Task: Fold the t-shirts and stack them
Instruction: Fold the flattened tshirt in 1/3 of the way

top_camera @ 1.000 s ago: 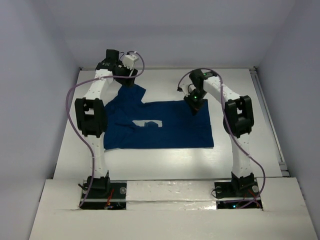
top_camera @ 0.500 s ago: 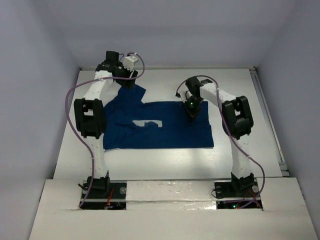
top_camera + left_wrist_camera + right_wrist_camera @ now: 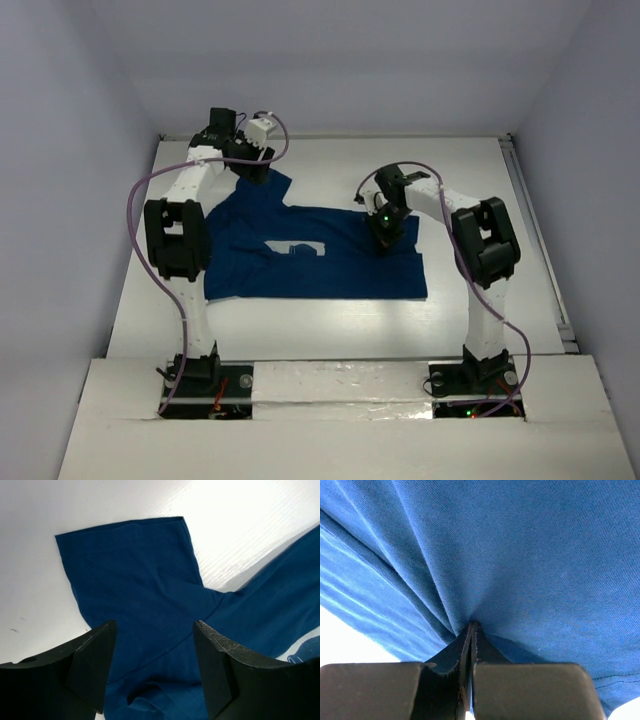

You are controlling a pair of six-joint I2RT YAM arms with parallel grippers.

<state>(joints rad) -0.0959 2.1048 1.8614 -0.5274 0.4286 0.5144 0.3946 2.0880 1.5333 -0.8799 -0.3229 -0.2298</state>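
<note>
Nearest: dark navy-blue short-sleeved cloth t-shirt [image 3: 330, 272] lies spread on the white worktop [image 3: 480, 180] btw the two arms, near hem straight & flat toward 6 o'clock; small white chest print [image 3: 297, 246] faces up, slightly to 9 o'clock of shirt centre; right gripper [image 3: 385, 236], at abt 2 o'clock from the print, is clamped tight on a pinch of the shirt near its far edge; wrist view shows cloth [image 3: 520, 555] fanning out in pleats from the closed jaws; left gripper [image 3: 250, 170] is farthest, at 11 o'clock, jaws moderately wide & holding nothing, poised over the sleeve [image 3: 125, 570]; touching it or not, can't tell.

Risks, as I judge: only one side is gripped, so a pull by the right arm alone would prob. drag or skew the whole shirt instead of folding it; the thin pinch may slip out mid-lift; left gripper could close on a wrinkle, giving a crooked fold.
</note>
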